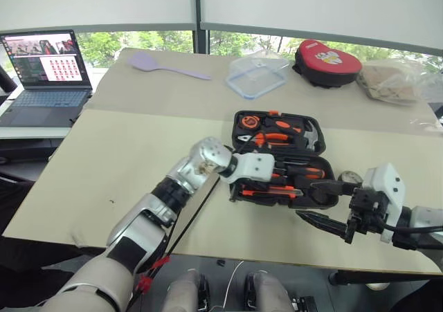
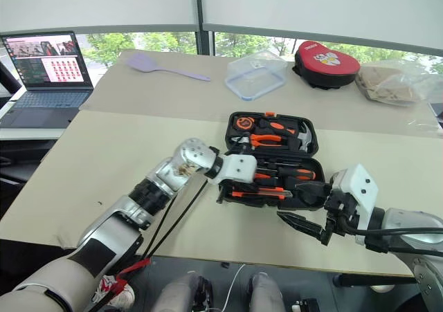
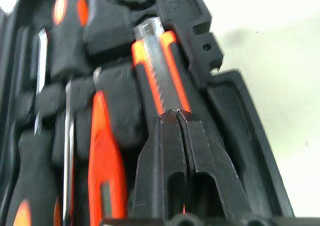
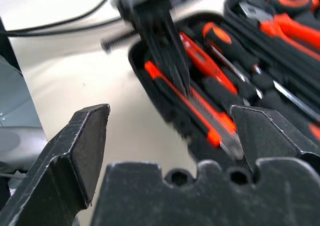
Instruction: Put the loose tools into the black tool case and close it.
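Right tool (image 1: 325,205) gapes wide; left tool (image 3: 178,117), pinched over utility knife (image 3: 159,70), hides its handle.

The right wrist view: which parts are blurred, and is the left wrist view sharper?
Right wrist view: the left gripper is smeared by motion and the case is soft; only the near right fingers are crisp. Left wrist view: the knife is mildly soft too.

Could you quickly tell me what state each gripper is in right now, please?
Left gripper: fingers together, tips on the orange-black utility knife lying in the black moulded-plastic tool case.
Right gripper: fingers wide open, holding nothing.
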`<state>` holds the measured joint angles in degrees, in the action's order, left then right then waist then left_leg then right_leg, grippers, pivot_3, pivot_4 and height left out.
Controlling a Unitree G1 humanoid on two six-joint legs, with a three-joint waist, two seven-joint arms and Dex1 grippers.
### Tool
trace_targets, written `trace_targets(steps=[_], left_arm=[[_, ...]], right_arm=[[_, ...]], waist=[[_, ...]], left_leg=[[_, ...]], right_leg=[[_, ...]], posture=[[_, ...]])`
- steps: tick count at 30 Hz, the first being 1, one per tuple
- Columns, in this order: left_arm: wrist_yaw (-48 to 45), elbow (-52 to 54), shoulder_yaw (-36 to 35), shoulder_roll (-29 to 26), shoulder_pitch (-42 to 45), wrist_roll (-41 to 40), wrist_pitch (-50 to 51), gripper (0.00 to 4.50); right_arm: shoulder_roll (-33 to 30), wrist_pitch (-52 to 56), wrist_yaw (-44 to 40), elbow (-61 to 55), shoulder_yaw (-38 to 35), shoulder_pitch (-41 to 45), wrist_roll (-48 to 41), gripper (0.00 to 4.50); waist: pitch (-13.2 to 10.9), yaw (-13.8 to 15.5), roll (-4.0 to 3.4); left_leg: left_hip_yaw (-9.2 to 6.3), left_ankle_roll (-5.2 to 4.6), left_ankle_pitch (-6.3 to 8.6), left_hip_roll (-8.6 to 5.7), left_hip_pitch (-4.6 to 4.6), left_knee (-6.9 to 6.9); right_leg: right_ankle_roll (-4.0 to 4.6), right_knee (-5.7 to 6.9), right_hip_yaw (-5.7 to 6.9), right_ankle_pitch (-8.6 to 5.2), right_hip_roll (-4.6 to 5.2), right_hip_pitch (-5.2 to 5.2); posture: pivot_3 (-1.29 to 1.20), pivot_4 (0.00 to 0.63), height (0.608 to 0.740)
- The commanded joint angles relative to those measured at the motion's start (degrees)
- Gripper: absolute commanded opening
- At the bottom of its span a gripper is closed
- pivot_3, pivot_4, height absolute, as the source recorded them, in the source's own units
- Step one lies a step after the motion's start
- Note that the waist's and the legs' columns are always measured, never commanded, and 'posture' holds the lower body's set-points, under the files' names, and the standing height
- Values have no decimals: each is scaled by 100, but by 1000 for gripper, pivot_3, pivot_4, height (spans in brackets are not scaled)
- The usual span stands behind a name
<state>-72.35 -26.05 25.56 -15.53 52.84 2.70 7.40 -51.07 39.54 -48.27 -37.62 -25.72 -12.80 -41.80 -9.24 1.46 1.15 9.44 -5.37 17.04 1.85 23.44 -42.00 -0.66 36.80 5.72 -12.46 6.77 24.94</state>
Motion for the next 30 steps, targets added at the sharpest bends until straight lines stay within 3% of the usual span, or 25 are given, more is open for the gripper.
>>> trace_targets(steps=[1,5,9,12,15,22,30], left_arm=[[-393,1119,-1171,-691,-189,-1168,997,1575],[-840,2097,-1954,-1680,-532,-2189,2379,2960],[-1324,3031,-2520,-2798,-1253,-2884,2967,4400],[-1418,3536,-2775,-3397,-1764,-3181,3235,4455],[-1320,4098,-2916,-3700,-2291,-3303,3162,4455],[-827,4684,-2916,-3735,-2615,-3543,3239,4455],[-489,4748,-2876,-3872,-2712,-3526,3308,4455]], right_arm=[[-61,127,-152,243,-984,-507,27,4500],[-298,-16,-727,965,-1775,-1098,317,4500],[-700,-384,-1246,1876,-1953,-1225,778,4500],[-1030,-681,-1426,2544,-1677,-870,1058,4500],[-1277,-1022,-1230,3295,-836,54,1475,4500],[-1221,-2766,-1242,4900,1313,1863,3022,4500],[-745,-3945,-1419,6414,2296,3164,3681,4500]], waist=[[0,-25,-1],[0,-75,-3],[1,-89,-6],[0,-96,-7],[-3,-121,-12],[-12,-83,-26],[-19,-160,-37]], left_leg=[[1,4,-3,0,3,1],[3,11,-6,2,1,3],[3,12,-5,1,-30,10],[3,15,-4,2,-43,15],[2,19,-4,2,-58,18],[1,24,-6,-1,-58,24],[14,37,-15,-1,-61,25]], right_leg=[[0,2,-1,0,-2,5],[-3,2,-1,-3,-10,4],[-9,-5,-6,-8,-10,-24],[-30,-8,-9,-24,-10,-34],[-29,-12,-12,-25,-9,-49],[5,-4,-16,-26,14,-48],[-2,2,-3,-30,-8,-46]], posture=[[0,150,731],[0,150,731],[0,150,731],[0,150,731],[0,150,731],[0,150,731],[0,150,731]])
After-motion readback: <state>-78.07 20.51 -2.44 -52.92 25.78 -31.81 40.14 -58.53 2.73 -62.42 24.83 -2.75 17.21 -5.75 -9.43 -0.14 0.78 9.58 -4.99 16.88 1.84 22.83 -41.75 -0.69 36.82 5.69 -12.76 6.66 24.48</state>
